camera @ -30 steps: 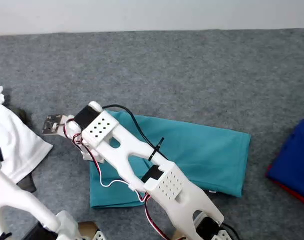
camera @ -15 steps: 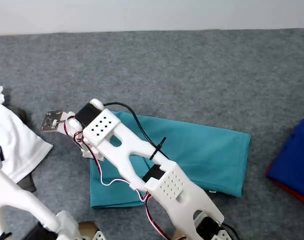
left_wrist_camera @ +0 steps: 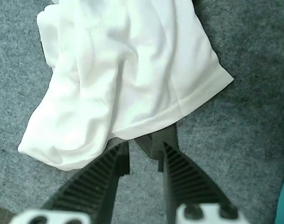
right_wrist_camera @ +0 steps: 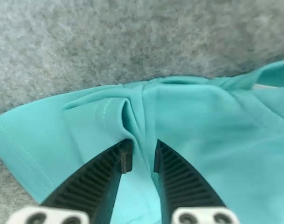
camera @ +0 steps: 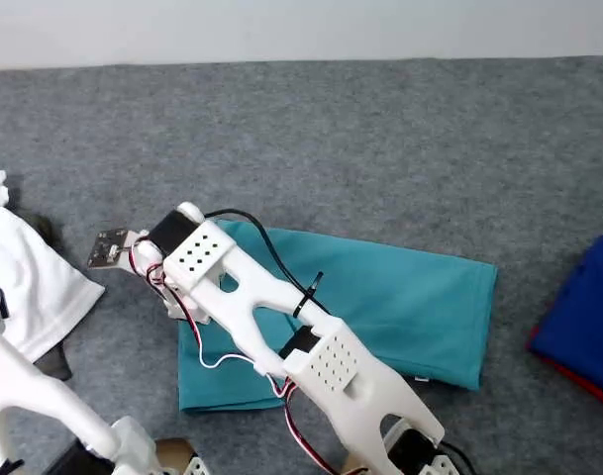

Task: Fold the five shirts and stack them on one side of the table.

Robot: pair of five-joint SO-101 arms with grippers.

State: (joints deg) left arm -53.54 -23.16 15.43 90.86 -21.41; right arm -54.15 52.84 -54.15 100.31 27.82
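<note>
Surface: a table [camera: 380, 139] covered in grey felt-like cloth, seen from above.
Room: a pale wall [camera: 281, 30] runs along the 12 o'clock edge of the high view.
Teal shirt [camera: 400, 307]: lies folded flat just below centre, toward 6 o'clock.
Its long axis: runs from about 9 o'clock to about 4 o'clock, and the 4 o'clock end sits slightly lower in the high view.
Its edges: the long 12 o'clock edge is straight. The 9 o'clock end is hidden under the right arm [camera: 281, 317].
Right gripper [right_wrist_camera: 141, 156]: at the teal shirt's 9 o'clock end. The jaws are drawn close together and are closing on a raised ridge of teal cloth between the tips, not yet pinched.
Left arm [camera: 24, 391]: at the 7 o'clock corner of the high view.
Left gripper [left_wrist_camera: 144, 156]: hangs above the hem of the white shirt. The jaws stand a narrow gap apart with nothing held, and the corner of the dark cloth [left_wrist_camera: 155, 140] lies on the table beneath the tips.
White shirt [camera: 24, 267]: crumpled at the 9 o'clock edge, lying over the dark cloth.
Blue shirt [camera: 583, 322]: at the 3 to 4 o'clock edge, well apart from the teal shirt, with a red cloth [camera: 568, 371] showing under its lower border.
Open room: unbroken grey felt stretches from 10 through 12 to 2 o'clock, between the teal shirt and the wall. A narrower strip separates the teal and blue shirts.
</note>
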